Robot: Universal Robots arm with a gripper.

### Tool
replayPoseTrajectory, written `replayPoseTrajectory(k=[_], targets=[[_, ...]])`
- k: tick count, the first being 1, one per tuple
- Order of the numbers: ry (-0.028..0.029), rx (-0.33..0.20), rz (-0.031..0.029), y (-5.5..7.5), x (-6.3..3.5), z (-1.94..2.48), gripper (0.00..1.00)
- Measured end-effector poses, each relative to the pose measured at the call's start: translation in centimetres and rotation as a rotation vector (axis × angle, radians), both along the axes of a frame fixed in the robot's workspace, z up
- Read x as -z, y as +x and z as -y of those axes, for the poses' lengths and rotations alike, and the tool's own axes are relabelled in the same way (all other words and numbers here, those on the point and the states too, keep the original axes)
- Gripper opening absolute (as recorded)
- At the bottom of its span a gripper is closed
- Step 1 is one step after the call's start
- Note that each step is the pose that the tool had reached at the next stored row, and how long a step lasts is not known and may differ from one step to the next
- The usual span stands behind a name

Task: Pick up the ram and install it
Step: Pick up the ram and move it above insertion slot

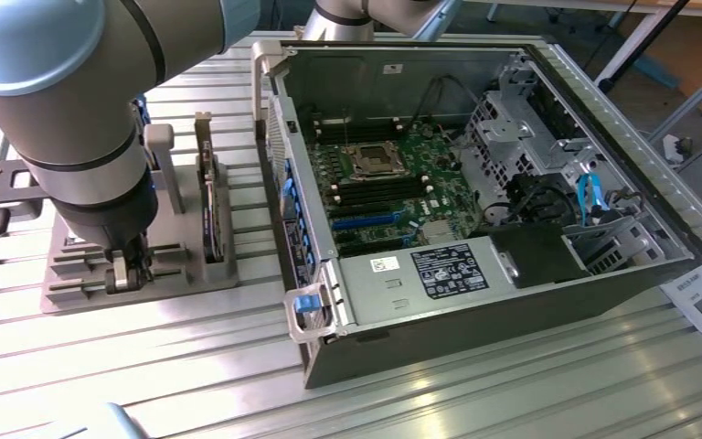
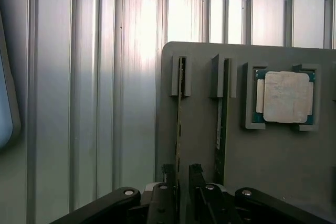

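Note:
The ram (image 2: 179, 124) is a thin green stick standing on edge in a slot of the grey holder (image 2: 273, 166). A second thin stick (image 2: 220, 129) stands in the neighbouring slot. My gripper (image 2: 181, 177) is open, and its dark fingers (image 2: 167, 203) straddle the middle of the ram, one on each side, with a small gap to it. In the exterior view the gripper (image 1: 125, 270) reaches down into the holder (image 1: 83, 297) on the exterior view's left. The open computer case (image 1: 473, 183) lies to the right with its motherboard (image 1: 388, 192) exposed.
A square silvery processor chip (image 2: 286, 97) sits in a pocket of the holder beside the sticks. A tall dark expansion card (image 1: 213, 206) stands in the holder between gripper and case. The case wall (image 1: 290, 201) rises close by. The table (image 1: 143, 366) is ribbed aluminium.

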State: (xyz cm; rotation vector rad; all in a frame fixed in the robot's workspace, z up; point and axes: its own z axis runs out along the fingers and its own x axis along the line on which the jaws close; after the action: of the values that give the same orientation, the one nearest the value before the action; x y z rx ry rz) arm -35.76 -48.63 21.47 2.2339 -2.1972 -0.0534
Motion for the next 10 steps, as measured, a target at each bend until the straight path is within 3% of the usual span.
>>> replayPoseTrajectory(k=[10], targets=[[0.0001, 0.012, 0.0001, -0.01, 0.01, 0.00, 0.25]])
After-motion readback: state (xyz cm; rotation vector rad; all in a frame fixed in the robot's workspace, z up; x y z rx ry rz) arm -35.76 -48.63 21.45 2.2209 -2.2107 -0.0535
